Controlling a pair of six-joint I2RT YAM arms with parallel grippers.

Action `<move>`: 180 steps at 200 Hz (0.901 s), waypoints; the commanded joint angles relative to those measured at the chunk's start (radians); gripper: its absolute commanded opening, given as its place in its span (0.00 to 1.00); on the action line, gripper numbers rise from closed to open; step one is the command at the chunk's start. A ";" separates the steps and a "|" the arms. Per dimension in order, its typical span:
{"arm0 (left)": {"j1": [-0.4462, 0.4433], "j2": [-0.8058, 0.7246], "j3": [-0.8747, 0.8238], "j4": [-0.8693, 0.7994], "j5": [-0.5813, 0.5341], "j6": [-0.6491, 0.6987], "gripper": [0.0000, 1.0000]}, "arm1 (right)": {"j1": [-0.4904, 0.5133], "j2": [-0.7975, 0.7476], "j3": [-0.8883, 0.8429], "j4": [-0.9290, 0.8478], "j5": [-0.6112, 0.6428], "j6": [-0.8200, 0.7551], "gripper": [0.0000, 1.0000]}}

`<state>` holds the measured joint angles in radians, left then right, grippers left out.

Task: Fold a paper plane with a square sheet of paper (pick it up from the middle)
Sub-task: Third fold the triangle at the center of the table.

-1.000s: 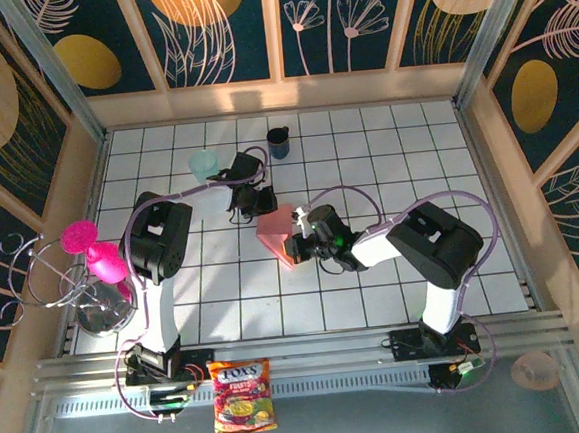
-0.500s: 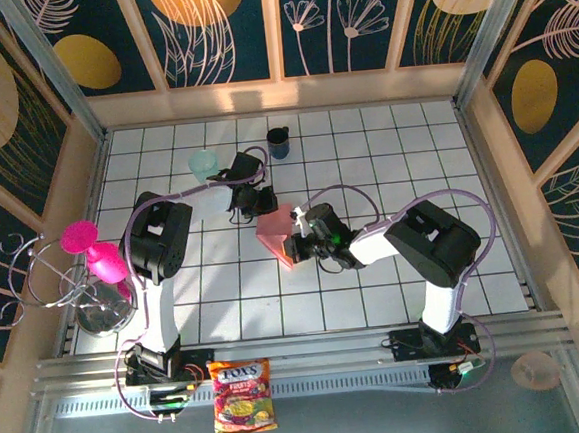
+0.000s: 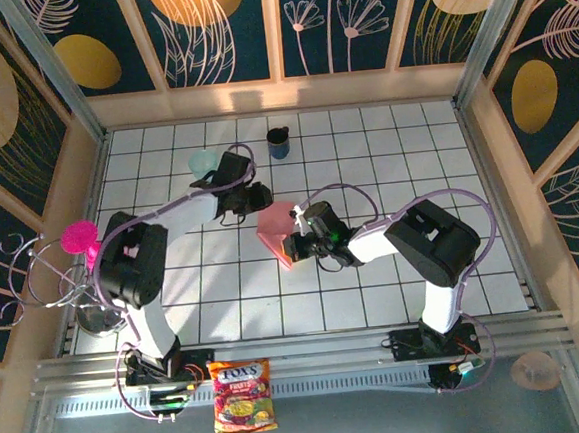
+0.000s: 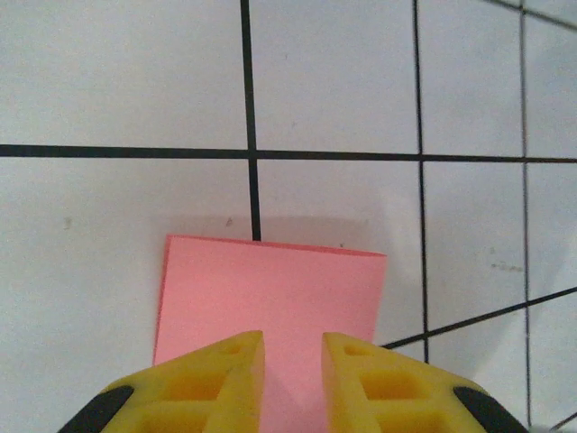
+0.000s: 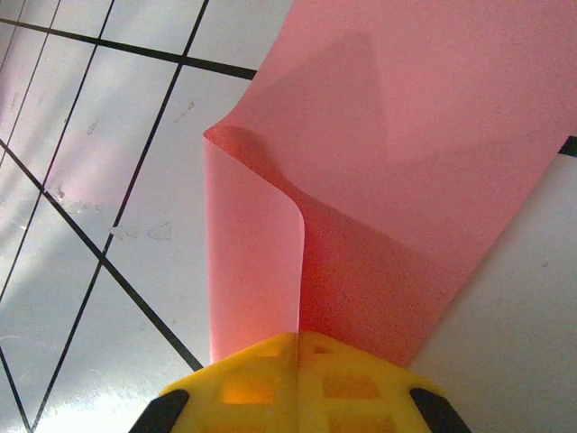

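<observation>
The square sheet of paper (image 3: pixel 274 236), partly folded, lies on the worktop (image 3: pixel 365 150) between the tools: right tool (image 5: pixel 298 341) clamped on its curled edge, left tool (image 4: pixel 293 350) narrowly parted just over it. Pulling hard could tear it or skew the crease; open worktop lies beyond both tools

- Square sheet of paper (image 5: pixel 406 135): thin, smooth, matt salmon-pink paper, faintly translucent where it curls.
- Desk (image 3: pixel 386 169): smooth white tiles with a soft sheen, dark grout lines and faint scuffs.
- Left tool (image 4: pixel 290 347) and right tool (image 5: pixel 297 347): yellow moulded plastic, matt.
- Snack bag (image 3: pixel 241 396): glossy, crinkled foil.
- Wire rack (image 3: pixel 99 314): shiny metal.
</observation>
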<state>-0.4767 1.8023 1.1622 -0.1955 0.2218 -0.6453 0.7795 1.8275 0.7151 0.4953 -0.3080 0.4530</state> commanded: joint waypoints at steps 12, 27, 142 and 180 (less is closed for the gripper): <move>0.007 -0.131 -0.113 0.055 -0.060 -0.095 0.25 | -0.006 -0.001 0.023 -0.081 -0.044 0.025 0.01; 0.008 -0.174 -0.165 0.087 -0.044 -0.126 0.25 | -0.007 -0.010 0.024 -0.088 -0.055 0.029 0.01; -0.011 -0.217 -0.407 0.286 0.189 -0.257 0.16 | -0.017 -0.003 0.056 -0.122 -0.080 0.046 0.02; -0.043 -0.180 -0.409 0.301 0.213 -0.270 0.13 | -0.019 0.009 0.067 -0.147 -0.072 0.049 0.03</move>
<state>-0.4957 1.5959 0.7635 0.0666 0.3931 -0.8902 0.7681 1.8263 0.7551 0.3996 -0.3698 0.4862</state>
